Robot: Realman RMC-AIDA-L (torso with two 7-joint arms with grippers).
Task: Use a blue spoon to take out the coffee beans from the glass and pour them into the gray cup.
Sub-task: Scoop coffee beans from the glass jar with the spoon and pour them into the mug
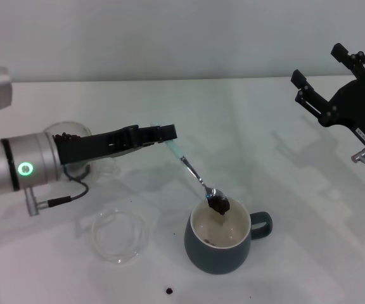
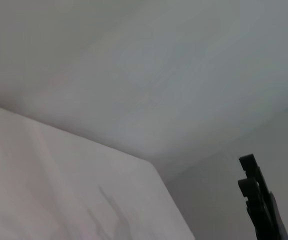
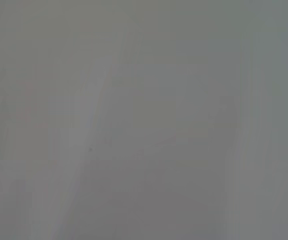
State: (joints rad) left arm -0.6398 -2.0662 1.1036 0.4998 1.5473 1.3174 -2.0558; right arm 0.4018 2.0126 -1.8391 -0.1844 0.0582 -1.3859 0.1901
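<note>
My left gripper (image 1: 165, 133) is shut on the pale-blue handle of the blue spoon (image 1: 192, 168). The spoon slopes down to the right, its metal bowl over the rim of the gray cup (image 1: 223, 239), carrying dark coffee beans (image 1: 218, 203). A few beans lie inside the cup's cream interior. The glass (image 1: 75, 140) with a heap of beans stands behind my left arm, partly hidden by it. My right gripper (image 1: 319, 79) is open, raised at the far right, away from the work; it also shows in the left wrist view (image 2: 260, 197).
A flat clear round dish (image 1: 119, 234) sits left of the gray cup. A loose bean (image 1: 168, 291) lies on the white table (image 1: 277, 164) near the front edge. The right wrist view shows only plain grey surface.
</note>
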